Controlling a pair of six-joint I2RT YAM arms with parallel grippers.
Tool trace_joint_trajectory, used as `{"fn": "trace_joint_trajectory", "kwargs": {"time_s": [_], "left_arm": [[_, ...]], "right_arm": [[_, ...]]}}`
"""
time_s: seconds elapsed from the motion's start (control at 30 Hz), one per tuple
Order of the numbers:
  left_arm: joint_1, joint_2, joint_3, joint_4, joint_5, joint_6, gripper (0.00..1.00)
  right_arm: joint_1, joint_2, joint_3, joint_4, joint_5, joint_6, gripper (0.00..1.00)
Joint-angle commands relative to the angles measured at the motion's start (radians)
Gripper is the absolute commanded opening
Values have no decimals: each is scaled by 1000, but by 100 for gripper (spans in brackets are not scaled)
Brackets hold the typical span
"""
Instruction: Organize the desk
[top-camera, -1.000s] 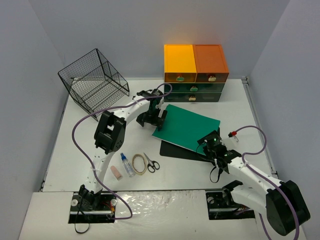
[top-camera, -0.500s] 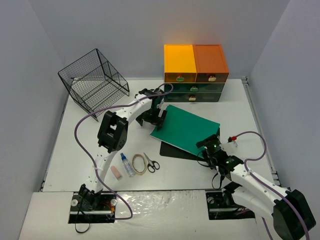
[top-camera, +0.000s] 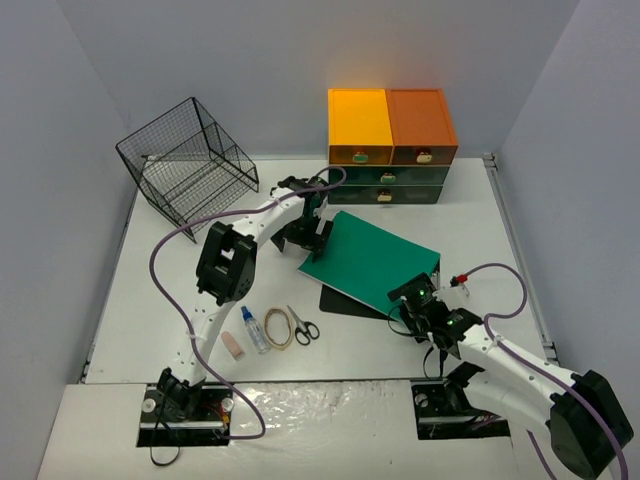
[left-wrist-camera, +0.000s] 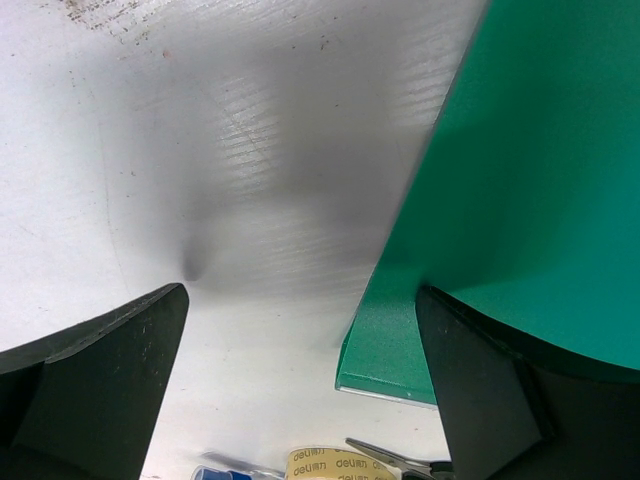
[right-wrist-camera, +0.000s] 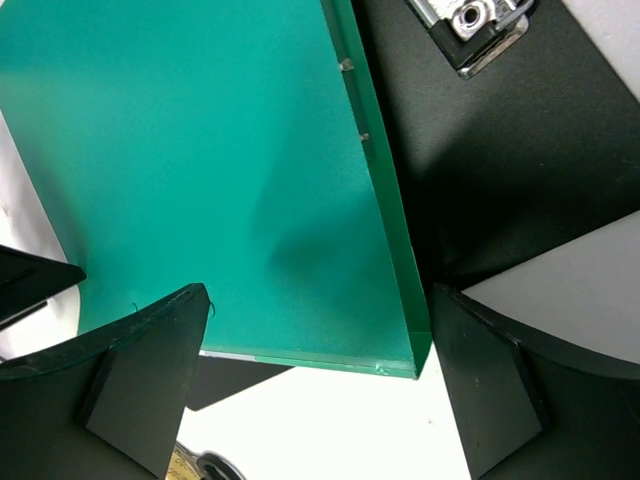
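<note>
The white desk (top-camera: 150, 290) carries a green folder (top-camera: 370, 262) lying partly on a black clipboard (top-camera: 345, 298). My left gripper (top-camera: 308, 236) is open at the folder's far left edge. In the left wrist view it (left-wrist-camera: 300, 385) is open, with the folder's corner (left-wrist-camera: 480, 250) and bare desk (left-wrist-camera: 260, 200) between the fingers. My right gripper (top-camera: 410, 303) is open at the folder's near right corner. In the right wrist view it (right-wrist-camera: 315, 390) straddles the folder's corner (right-wrist-camera: 220, 170), with the clipboard (right-wrist-camera: 500, 170) and its metal clip (right-wrist-camera: 470, 25) behind.
Scissors (top-camera: 303, 325), a tape roll (top-camera: 278, 327), a blue-capped bottle (top-camera: 255, 330) and a pink eraser (top-camera: 232, 345) lie at the near left. A black wire basket (top-camera: 188, 163) stands far left. An orange-topped drawer unit (top-camera: 390, 145) stands at the back. A small red item (top-camera: 462, 279) lies right of the folder.
</note>
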Motion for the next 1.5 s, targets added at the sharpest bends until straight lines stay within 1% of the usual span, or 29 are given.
{"fn": "trace_joint_trajectory", "kwargs": {"time_s": [0.0, 0.07, 0.23, 0.43, 0.63, 0.8, 1.13, 1.23, 1.47], "left_arm": [[-9, 30, -23, -58, -50, 22, 97], [-9, 29, -22, -59, -48, 20, 97], [-9, 26, -23, -59, -47, 25, 97], [-9, 19, -32, -57, -49, 26, 97], [-7, 15, -35, -57, -52, 28, 97], [-7, 18, -33, -59, -49, 28, 97], [-7, 21, -21, -62, -49, 28, 97], [-7, 22, -17, -64, -50, 28, 97], [-7, 27, -15, -63, -49, 29, 97]], "right_arm": [[35, -15, 4, -36, 12, -23, 78], [40, -36, 11, -37, 31, -41, 73], [51, -35, 21, -57, 44, -55, 70], [58, 38, 77, -155, 67, -35, 72], [62, 118, 148, -212, 77, -29, 74], [72, 95, 172, -230, 97, -28, 75], [73, 69, 143, -207, 112, -31, 76], [73, 54, 115, -146, 103, -33, 76], [73, 72, 89, -76, 87, -50, 76]]}}
